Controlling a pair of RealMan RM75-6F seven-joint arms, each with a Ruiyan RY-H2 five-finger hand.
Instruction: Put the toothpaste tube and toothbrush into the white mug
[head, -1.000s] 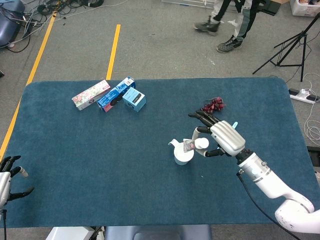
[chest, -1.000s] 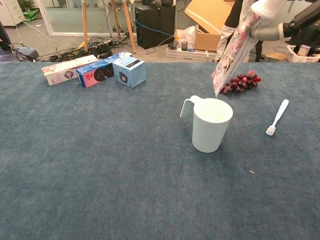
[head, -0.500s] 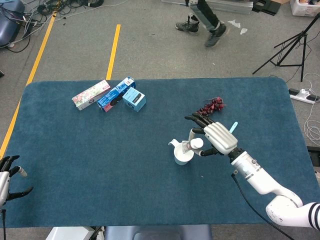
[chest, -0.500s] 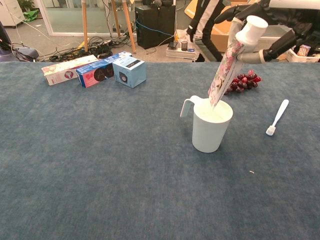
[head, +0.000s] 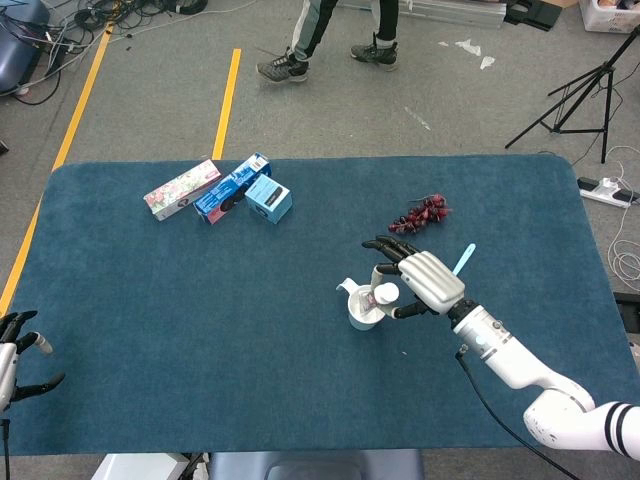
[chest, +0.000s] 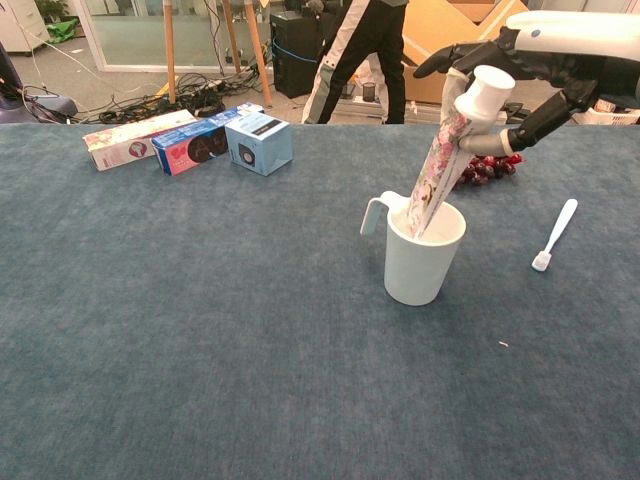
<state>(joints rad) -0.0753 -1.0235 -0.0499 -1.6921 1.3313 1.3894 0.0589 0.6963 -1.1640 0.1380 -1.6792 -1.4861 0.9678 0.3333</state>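
Note:
The white mug (chest: 420, 262) (head: 364, 313) stands upright near the middle right of the blue table, handle to the left. My right hand (chest: 520, 70) (head: 420, 283) hovers just above it and holds the floral toothpaste tube (chest: 440, 165) (head: 379, 295) near its white cap. The tube is tilted, its flat lower end inside the mug. The white toothbrush (chest: 555, 233) (head: 461, 260) lies on the table to the right of the mug, apart from it. My left hand (head: 14, 358) hovers at the table's front left edge, fingers apart and holding nothing.
Three boxes (chest: 190, 140) (head: 220, 188) lie in a row at the far left. A bunch of red grapes (head: 421, 213) (chest: 485, 165) sits behind the mug. A person (head: 325, 35) walks on the floor beyond the table's far edge.
My right hand has lowered and shifted slightly left with the tube, whose lower end went from above the mug's rim down into the mug. The person behind walked left.

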